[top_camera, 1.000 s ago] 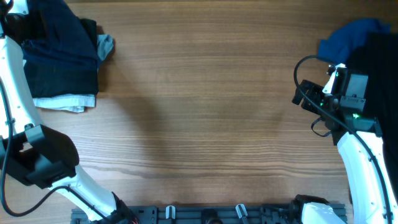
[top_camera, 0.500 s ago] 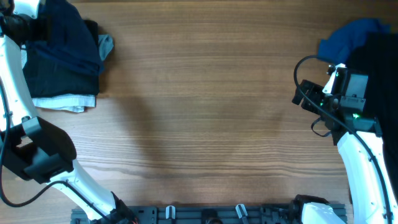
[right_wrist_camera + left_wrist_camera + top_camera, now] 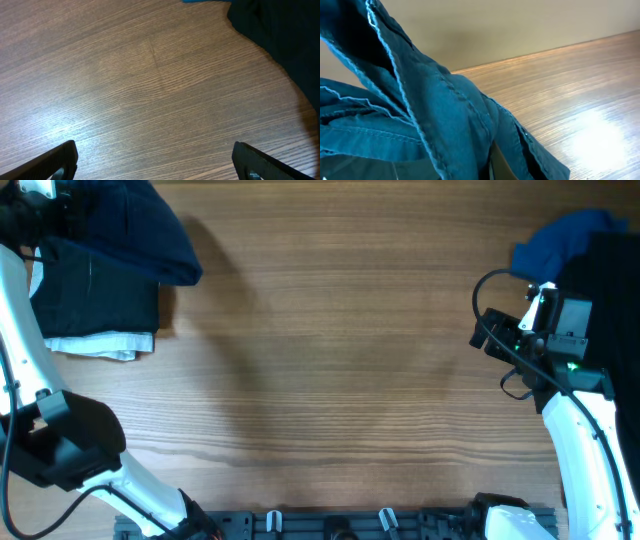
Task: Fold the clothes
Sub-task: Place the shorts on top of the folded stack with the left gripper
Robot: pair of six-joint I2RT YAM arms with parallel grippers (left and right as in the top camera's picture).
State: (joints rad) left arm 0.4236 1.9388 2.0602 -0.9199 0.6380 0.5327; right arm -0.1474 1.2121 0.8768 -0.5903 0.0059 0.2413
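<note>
Left claw [image 3: 48, 212] stays clamped on the dark blue denim shorts [image 3: 150, 235] at ten o'clock on the wooden table [image 3: 330, 360]. Within the last second their hanging hem has swung out toward three o'clock, covering the grey scrap beside the dark-and-white folded stack [image 3: 95, 315]. I judge them lifted clear, ready to lay on the folded stack. My right claw [image 3: 155, 167] waits, jaws wide apart, near three o'clock.

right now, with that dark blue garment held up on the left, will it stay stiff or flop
Likely floppy: the dark blue garment hangs in soft folds in the left wrist view. Probably heavyish for cloth, judging by its thick stitched seams. Its loose end spreads out past the folded pile, so it may swing or drag.
</note>
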